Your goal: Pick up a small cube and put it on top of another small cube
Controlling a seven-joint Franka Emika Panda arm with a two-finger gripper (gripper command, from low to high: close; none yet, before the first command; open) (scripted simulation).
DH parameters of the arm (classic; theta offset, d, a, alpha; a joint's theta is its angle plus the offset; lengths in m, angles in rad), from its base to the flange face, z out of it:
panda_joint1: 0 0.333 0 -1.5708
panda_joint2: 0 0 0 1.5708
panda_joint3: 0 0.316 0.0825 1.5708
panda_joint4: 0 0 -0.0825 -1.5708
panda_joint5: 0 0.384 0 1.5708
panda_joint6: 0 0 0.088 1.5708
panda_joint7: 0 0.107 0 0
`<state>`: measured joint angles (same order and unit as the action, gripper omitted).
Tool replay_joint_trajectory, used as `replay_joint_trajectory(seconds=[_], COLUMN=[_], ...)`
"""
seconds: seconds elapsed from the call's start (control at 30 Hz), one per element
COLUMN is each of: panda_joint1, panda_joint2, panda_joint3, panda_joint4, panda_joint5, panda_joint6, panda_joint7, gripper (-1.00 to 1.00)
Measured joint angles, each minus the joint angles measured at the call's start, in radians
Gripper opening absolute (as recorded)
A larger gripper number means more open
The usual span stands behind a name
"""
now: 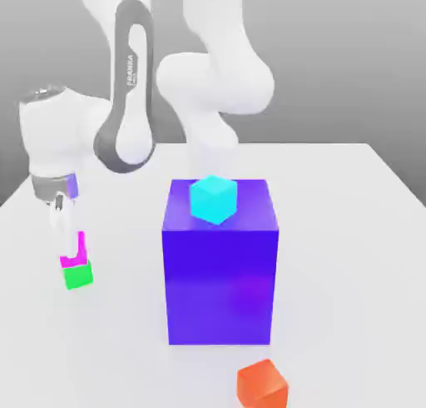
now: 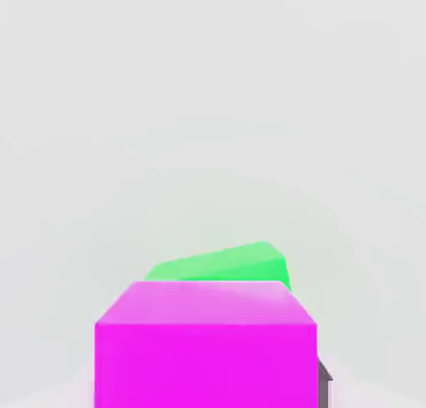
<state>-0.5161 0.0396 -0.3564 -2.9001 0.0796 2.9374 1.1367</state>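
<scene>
The small magenta cube (image 1: 81, 246) sits directly on top of the small green cube (image 1: 78, 276), near the table's edge at the exterior view's left. My gripper (image 1: 71, 244) hangs straight down over the pair and reaches around the magenta cube, hiding part of it. In the hand view the magenta cube (image 2: 205, 348) is very close, with the green cube (image 2: 225, 263) peeking out from beneath it.
A big blue-purple block (image 1: 220, 265) stands mid-table with a cyan cube (image 1: 214, 199) on top. An orange cube (image 1: 262, 385) lies near the front edge. The white table (image 1: 349, 248) stretches to the exterior view's right.
</scene>
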Motion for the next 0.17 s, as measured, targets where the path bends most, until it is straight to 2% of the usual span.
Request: replay_joint_trajectory(seconds=[0.13, 0.17], panda_joint1=[-0.004, -0.009], panda_joint2=[0.011, -0.002], panda_joint3=[0.005, -0.001], panda_joint4=[0.0, 0.0], panda_joint5=[0.017, -0.006], panda_joint6=[0.009, -0.002], panda_joint7=[-0.012, 0.004], gripper=[1.0, 1.0])
